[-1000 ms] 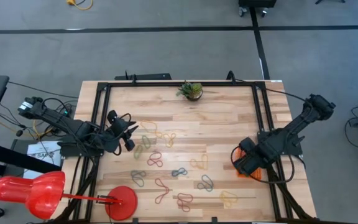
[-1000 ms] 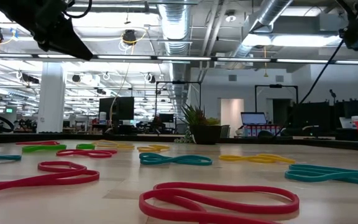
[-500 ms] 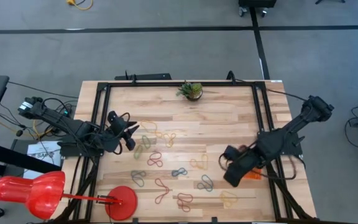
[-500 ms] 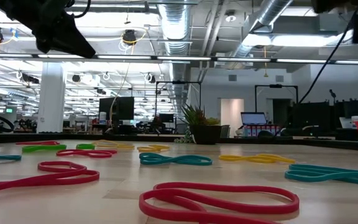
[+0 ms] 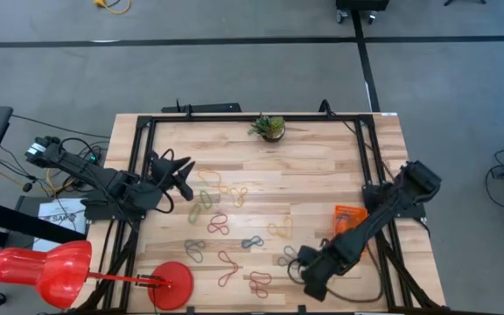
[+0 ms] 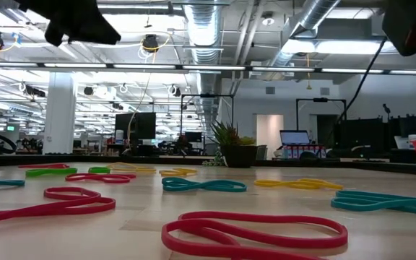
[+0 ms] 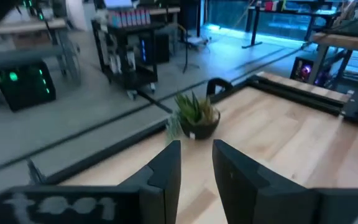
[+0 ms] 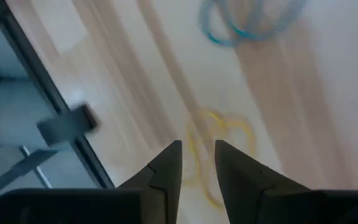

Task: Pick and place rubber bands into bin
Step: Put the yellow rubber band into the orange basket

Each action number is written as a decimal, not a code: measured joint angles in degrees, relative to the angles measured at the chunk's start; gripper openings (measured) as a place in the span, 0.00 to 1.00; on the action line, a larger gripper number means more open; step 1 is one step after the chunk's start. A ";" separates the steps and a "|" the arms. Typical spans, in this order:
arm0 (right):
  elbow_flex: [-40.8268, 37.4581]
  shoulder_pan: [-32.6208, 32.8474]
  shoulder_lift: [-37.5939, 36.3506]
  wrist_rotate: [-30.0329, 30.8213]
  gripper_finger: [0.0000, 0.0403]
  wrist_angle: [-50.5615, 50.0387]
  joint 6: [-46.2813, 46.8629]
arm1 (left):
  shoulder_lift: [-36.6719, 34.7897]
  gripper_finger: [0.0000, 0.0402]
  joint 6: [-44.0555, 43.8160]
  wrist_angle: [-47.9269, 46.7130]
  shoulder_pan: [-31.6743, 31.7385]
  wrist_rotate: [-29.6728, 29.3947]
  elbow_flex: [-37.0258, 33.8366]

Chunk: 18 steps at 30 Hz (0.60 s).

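Right gripper [image 5: 309, 278] is over the near right part of the table [image 5: 322, 157], above a yellow rubber band [image 8: 219, 149], fingers a narrow gap apart and holding nothing. Left gripper [image 5: 182, 168] waits raised at the table's left side, fingers slightly apart too, empty, pointed toward the potted plant [image 7: 194, 115]. Rubber bands [image 5: 234, 232] lie scattered across the table's middle and near side; the orange bin [image 5: 346, 217] sits at the right, near the right arm.

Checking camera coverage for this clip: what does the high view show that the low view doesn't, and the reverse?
High only: the whole bin right of the bands, the red disc, both arms in full, the right pincer near the front edge.
Low only: the room behind the table.
Both: the bands, the plant, the left pincer.
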 joint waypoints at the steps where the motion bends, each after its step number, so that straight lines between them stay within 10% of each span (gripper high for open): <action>1: 0.75 0.14 1.27 0.99 0.22 0.35 -0.04 | -0.01 0.20 1.64 1.33 0.15 0.00 0.00; 18: 12.52 -0.57 10.75 1.71 0.22 -14.55 6.27 | 0.00 0.20 5.25 3.03 1.46 13.00 0.00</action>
